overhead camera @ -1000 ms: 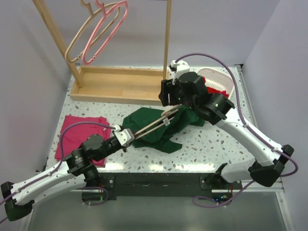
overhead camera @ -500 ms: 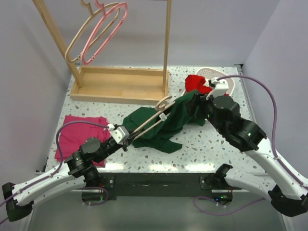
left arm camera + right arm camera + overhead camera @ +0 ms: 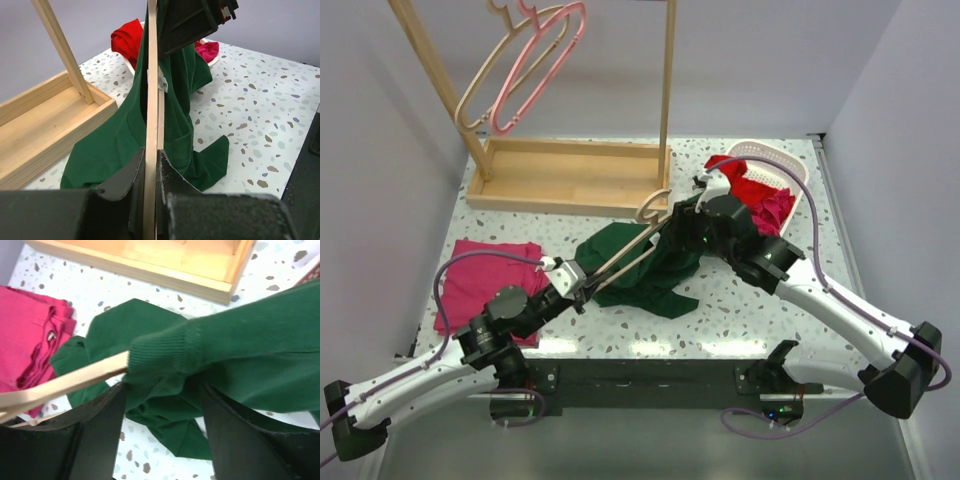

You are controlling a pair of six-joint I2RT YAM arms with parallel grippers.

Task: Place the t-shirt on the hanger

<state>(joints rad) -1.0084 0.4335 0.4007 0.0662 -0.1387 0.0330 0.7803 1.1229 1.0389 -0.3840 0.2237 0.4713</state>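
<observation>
My left gripper (image 3: 582, 285) is shut on one end of the pale wooden hanger (image 3: 625, 250) and holds it raised, hook (image 3: 655, 205) toward the rack. In the left wrist view the hanger (image 3: 152, 90) stands edge-on between the fingers (image 3: 127, 175). The dark green t-shirt (image 3: 645, 275) lies partly on the table and is partly lifted over the hanger. My right gripper (image 3: 685, 225) is at the hook end. In the right wrist view its jaws (image 3: 161, 390) stand wide apart around hanging green cloth (image 3: 240, 355), whose ribbed neck edge sits over the hanger arm (image 3: 65, 382).
A wooden rack with a tray base (image 3: 565, 175) stands at the back, with a pink and a beige hanger (image 3: 535, 65) hung on it. A white basket (image 3: 785, 160) with red cloth (image 3: 755, 190) is at the back right. A folded magenta garment (image 3: 485, 275) lies at the left.
My right gripper has swung from beside the basket leftward to the hanger's hook end, drawing the shirt's neck over the hanger. The left gripper keeps holding the hanger, almost still.
</observation>
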